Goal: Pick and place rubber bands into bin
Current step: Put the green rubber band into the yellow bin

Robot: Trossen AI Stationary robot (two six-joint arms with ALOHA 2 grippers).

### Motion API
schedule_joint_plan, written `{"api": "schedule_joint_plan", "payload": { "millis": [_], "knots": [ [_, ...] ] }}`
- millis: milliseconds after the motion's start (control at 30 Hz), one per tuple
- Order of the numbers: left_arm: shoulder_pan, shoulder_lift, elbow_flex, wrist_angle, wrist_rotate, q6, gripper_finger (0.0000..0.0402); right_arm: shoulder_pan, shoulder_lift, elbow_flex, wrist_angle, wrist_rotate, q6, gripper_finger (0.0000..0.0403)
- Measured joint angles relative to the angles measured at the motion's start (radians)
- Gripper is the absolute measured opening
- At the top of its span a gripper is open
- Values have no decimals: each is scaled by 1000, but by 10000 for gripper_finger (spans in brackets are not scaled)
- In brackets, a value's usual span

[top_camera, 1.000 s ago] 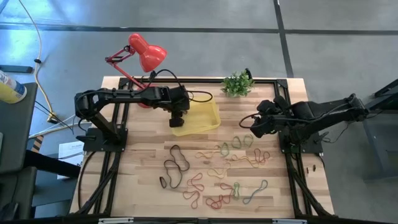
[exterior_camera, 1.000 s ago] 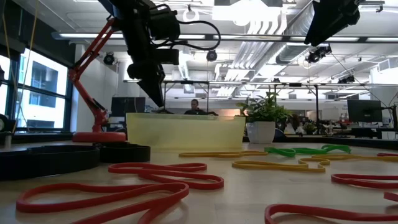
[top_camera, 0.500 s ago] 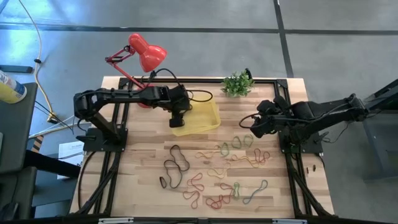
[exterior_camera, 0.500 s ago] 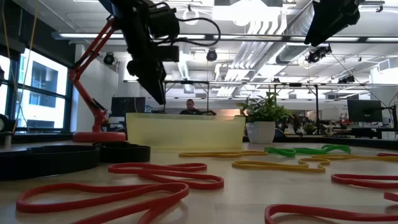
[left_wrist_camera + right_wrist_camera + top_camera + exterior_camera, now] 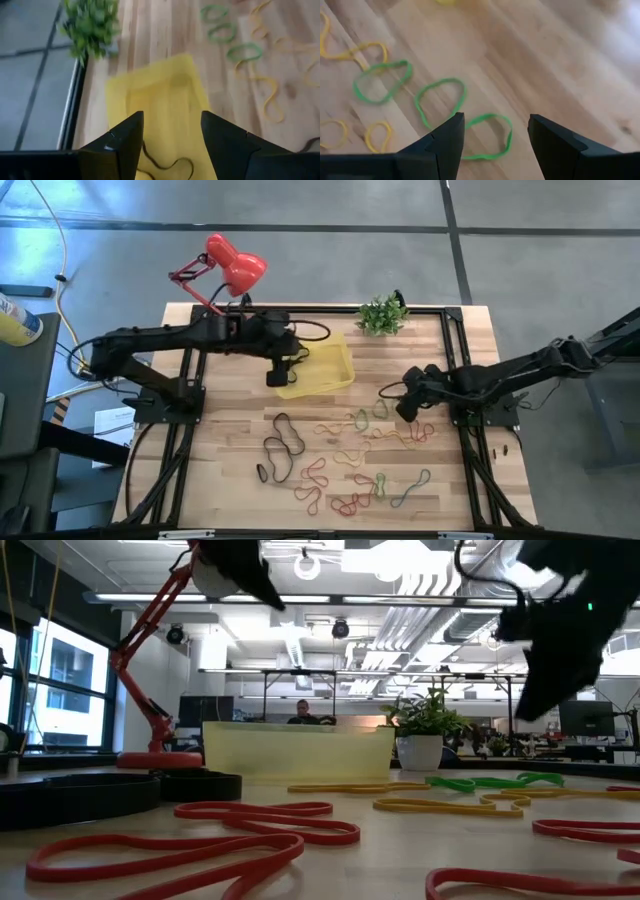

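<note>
The left pincer (image 5: 277, 372) is seen held open above the near-left edge of the yellow bin (image 5: 322, 370), where one dark rubber band (image 5: 162, 162) lies. The right pincer (image 5: 408, 408), also open and empty, is poised over green rubber bands (image 5: 437, 97) scattered on the wooden surface (image 5: 230, 450) right of the bin.

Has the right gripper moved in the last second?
Yes. The right gripper has come down toward the green rubber bands, fingers open.
</note>
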Motion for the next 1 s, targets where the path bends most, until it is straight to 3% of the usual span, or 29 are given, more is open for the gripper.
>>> {"api": "schedule_joint_plan", "payload": {
  "millis": [133,400,667,1000],
  "knots": [
    [-60,-51,0,-8,-22,-26,189,-19,0,-69,34,-83,-81,208],
    [-156,-102,0,-54,-121,-74,189,-55,0,-81,103,-128,-321,208],
    [-228,-102,0,-77,-164,-110,189,-226,0,-94,120,-226,-331,208],
    [-264,-102,0,-103,-203,-135,189,-265,96,-94,153,-284,-457,208]
  ]
}}
